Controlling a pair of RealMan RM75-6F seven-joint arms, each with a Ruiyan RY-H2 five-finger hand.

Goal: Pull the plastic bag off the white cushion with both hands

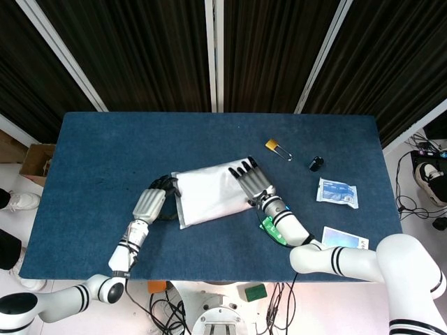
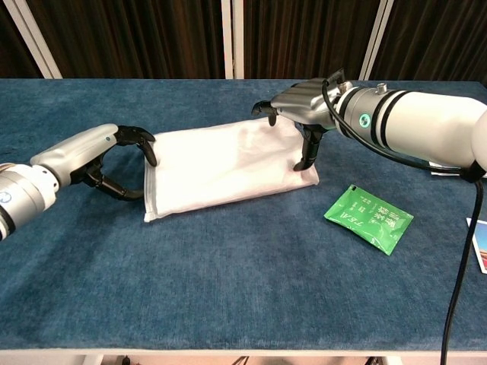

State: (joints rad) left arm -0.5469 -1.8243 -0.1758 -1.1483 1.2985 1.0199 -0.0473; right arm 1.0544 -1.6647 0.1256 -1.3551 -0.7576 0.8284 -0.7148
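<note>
Inside plastic bag (image 1: 183,202), white cushion (image 1: 213,190), flat

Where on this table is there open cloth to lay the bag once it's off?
The far strip of the table behind the bagged cushion is bare, as is the front edge in the chest view. The robot's right side is crowded: green tea packet, blue sachet, card, yellow clip.

We see the white cushion (image 1: 213,193), a flat rectangle lying slightly askew mid-table, and it's still fully sleeved in its clear plastic bag (image 2: 150,190), whose edge runs down the cushion's left end.
</note>
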